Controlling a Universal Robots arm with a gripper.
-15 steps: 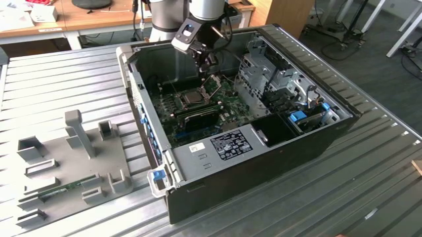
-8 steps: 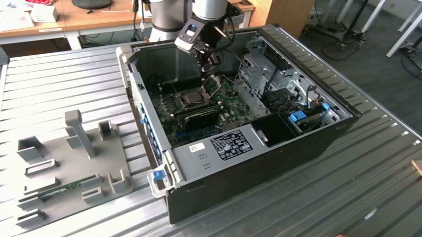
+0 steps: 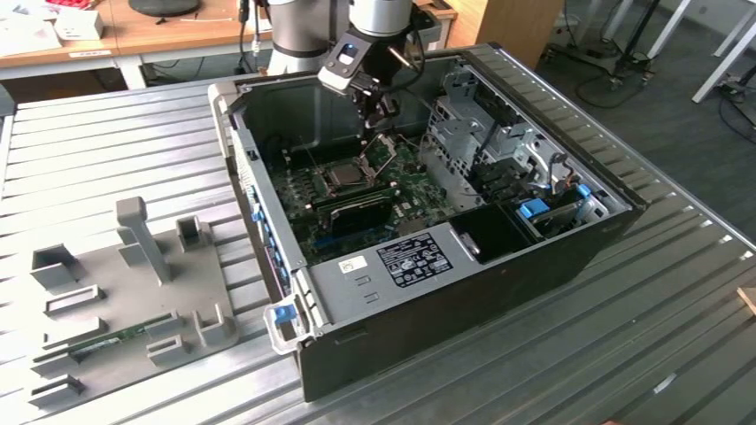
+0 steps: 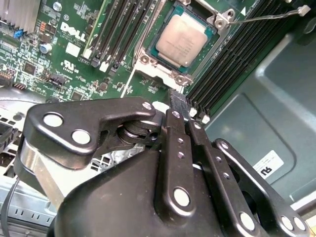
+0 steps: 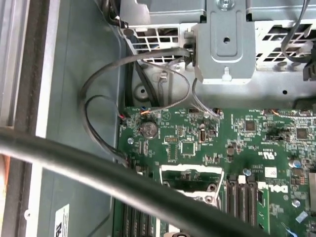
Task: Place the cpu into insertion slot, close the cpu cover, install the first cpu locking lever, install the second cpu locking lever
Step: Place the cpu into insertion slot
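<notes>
In the second wrist view the gripper point(image 4: 178, 101) hides part of the motherboard point(image 4: 64, 59). Its fingers are pressed together, with nothing visible between them. The cpu point(image 4: 183, 37), a pale metallic square, sits in the insertion slot point(image 4: 150, 69) between memory slots point(image 4: 123, 29). In the exterior view the cpu cover point(image 3: 385, 152) stands raised, with open room above.

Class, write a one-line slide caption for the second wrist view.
The cpu lies in the insertion slot on the green motherboard, with the pincer poised nearby.
</notes>
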